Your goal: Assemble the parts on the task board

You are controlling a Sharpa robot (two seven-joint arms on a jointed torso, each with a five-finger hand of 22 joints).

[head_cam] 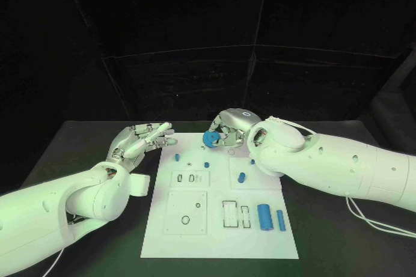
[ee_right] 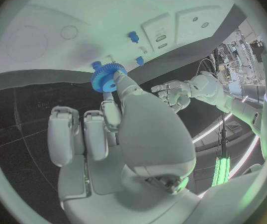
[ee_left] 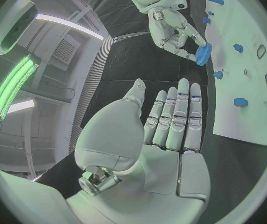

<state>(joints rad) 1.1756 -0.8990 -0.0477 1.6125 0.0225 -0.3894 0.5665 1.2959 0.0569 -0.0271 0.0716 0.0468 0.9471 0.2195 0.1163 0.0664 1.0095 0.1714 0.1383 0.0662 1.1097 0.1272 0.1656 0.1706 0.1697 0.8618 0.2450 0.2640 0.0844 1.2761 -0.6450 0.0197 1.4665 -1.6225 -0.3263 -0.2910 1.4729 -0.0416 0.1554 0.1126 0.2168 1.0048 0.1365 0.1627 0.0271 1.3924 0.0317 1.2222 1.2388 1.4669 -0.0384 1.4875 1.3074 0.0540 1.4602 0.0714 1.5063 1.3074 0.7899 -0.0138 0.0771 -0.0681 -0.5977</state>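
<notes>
no text, label, brand, number or sign can be read in any of the views, except part of a dark lettering, about "EC", on the robot's white body at the right edge of the right wrist view. the flat white rectangular task board (head_cam: 221, 229) carries only dark outlined recesses and small holes, no legible marking. the small blue plastic parts (head_cam: 265, 216) on it are plain, and the white arm shells bear no lettering that can be made out.
</notes>
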